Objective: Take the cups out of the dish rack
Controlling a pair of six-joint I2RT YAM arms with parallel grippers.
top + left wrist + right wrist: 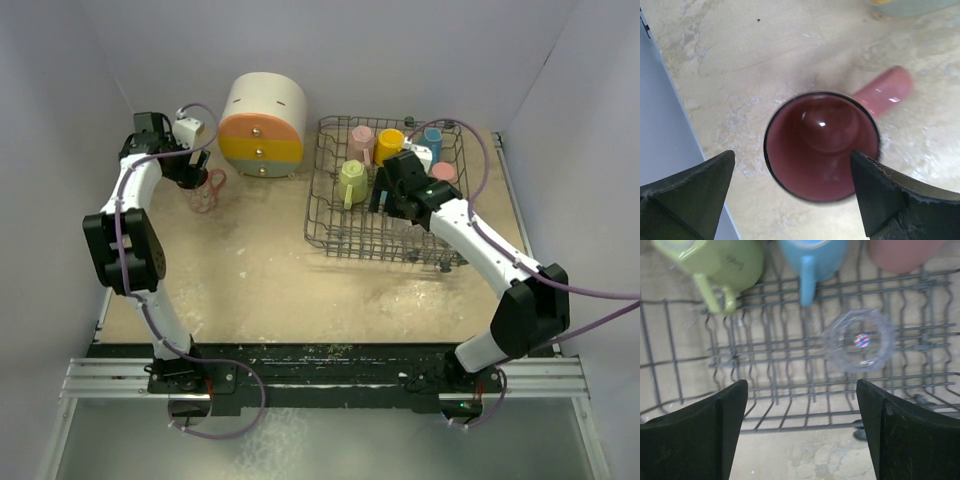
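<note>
Hovering over the dish rack's [790,385] grey wire floor, the right gripper [802,390] hangs with jaws spread and empty above a clear round glass [858,340], likely the next pick. Well left of the rack, the left gripper [792,155] gapes, unclenched, around a glossy pink mug [820,150] standing upright on the mottled table [765,60].

The left arm [130,240], at the left of the frame, and the right arm [480,245], at lower right, are white links joined by bulky black housings. A thin lilac cable [262,398] loops along each. The left gripper [792,160] and right gripper [802,390] have matte black, wedge-shaped fingers [687,197], faintly frayed at the edges.
</note>
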